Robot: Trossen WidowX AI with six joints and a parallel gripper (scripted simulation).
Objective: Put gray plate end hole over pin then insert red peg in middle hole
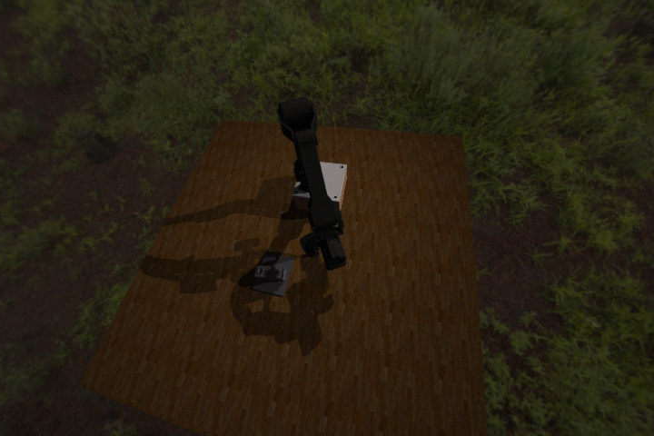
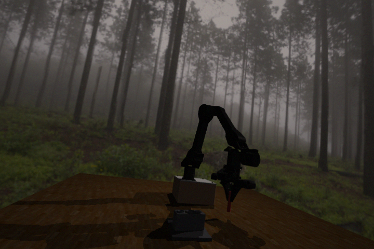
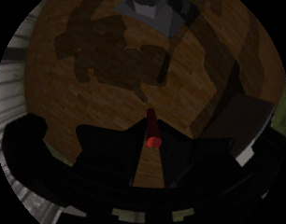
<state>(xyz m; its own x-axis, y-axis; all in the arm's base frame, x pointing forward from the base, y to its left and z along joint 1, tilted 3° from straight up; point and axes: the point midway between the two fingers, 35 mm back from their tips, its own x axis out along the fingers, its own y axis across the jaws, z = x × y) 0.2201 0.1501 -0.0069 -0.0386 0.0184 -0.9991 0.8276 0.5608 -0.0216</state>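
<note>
The claw (image 2: 230,197) (image 3: 152,121) is closed on the peg (image 2: 228,202) (image 3: 152,133), which stands nearly upright between its fingertips, lower end poking out below (a thin red thing in this gloom). Both are near the base (image 1: 272,283) (image 2: 190,234) (image 3: 173,21), off to one side and apart from it.

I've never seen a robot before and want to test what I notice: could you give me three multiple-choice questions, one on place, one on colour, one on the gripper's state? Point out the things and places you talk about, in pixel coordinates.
1. Where is the peg?
A) in the plate
B) between the gripper's fingers
C) on the white box

2. What colour is the peg?
A) red
B) green
C) yellow

3. The gripper is:
A) wide open
B) shut on nothing
C) shut on something

1: B, the peg (image 2: 228,202) (image 3: 152,131) sits between the fingertips.
2: A, its end shows red.
3: C, the gripper (image 2: 229,197) (image 3: 152,121) closes on the peg.
</note>
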